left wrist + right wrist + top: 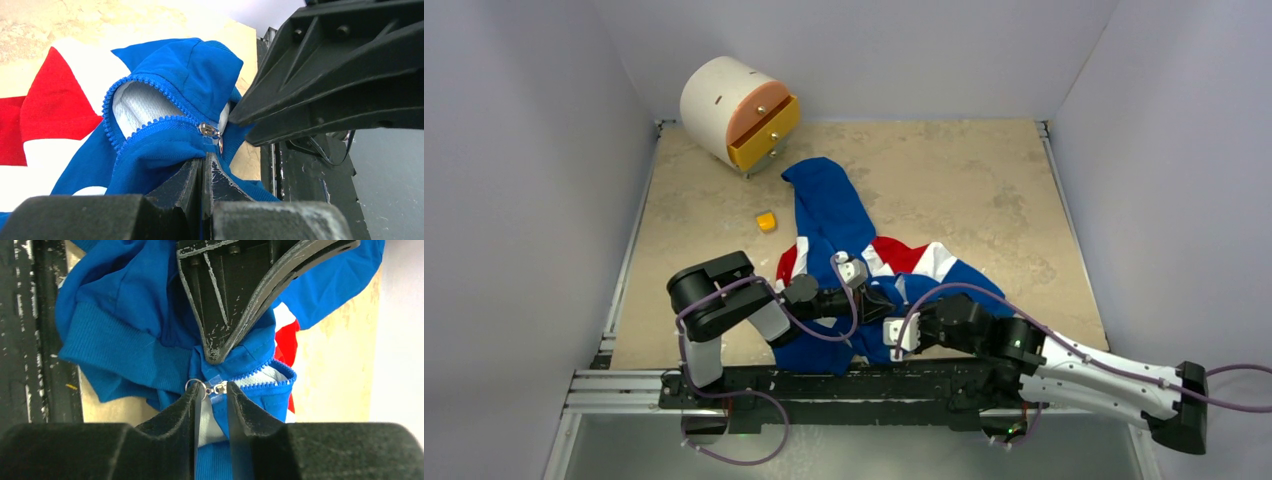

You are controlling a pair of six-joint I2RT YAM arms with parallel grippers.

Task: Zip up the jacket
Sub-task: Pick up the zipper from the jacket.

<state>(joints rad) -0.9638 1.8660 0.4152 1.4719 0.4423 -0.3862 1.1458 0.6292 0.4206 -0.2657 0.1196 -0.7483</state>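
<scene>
- Two grippers meet at the near edge of the jacket (829, 205), crumpled on the table (984, 190).
- Its own camera shows the left gripper (204, 162) squeezed tight on blue jacket cloth, just under the zip pull (209, 130).
- Its own camera shows the right gripper (214, 392) with fingers (182, 410) a little apart and the zip pull in the gap; whether they pinch it, I cannot tell.
- Only the wrist cameras show the zip teeth (107, 107) gaping past the pull, white lining (140, 105) inside.
- Only the top camera shows the yellow block (766, 221) and round white drawer box (724, 100), well beyond both grippers.
</scene>
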